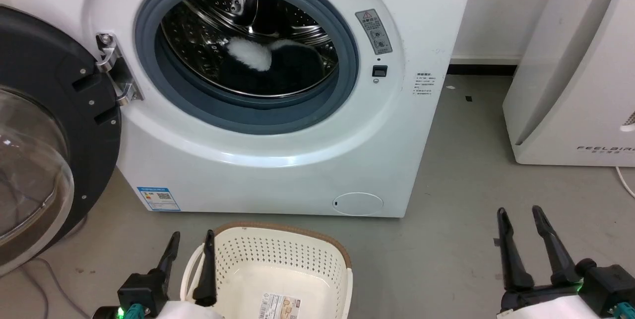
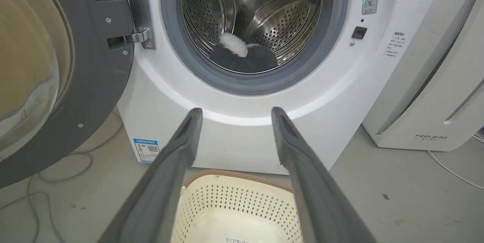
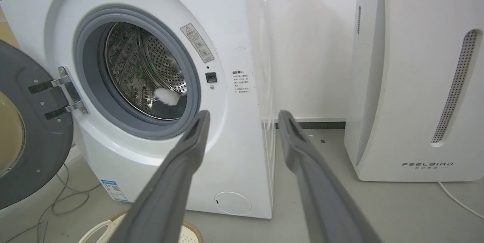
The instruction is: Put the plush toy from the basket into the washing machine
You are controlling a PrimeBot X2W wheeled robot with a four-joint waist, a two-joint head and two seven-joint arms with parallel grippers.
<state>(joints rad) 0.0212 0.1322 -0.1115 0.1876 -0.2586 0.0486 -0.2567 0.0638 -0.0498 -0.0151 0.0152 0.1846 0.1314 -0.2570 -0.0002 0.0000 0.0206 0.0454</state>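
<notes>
The black-and-white plush toy (image 1: 278,63) lies on the bottom of the steel drum inside the washing machine (image 1: 278,160), a white patch facing up; it shows too as the plush toy (image 2: 242,52) and the plush toy (image 3: 168,101). The machine's black-framed glass door (image 1: 44,135) hangs wide open to the left. The cream basket (image 1: 278,269) stands on the floor before the machine, holding nothing but its barcode sticker. My left gripper (image 1: 191,242) is open at the basket's left rim. My right gripper (image 1: 521,217) is open over bare floor to the right.
A white FEELBIRD appliance (image 1: 575,86) stands right of the machine against the wall, with a white cable (image 1: 625,182) on the floor beside it. Grey cables (image 2: 56,167) lie on the floor under the open door. Grey floor runs between machine and appliance.
</notes>
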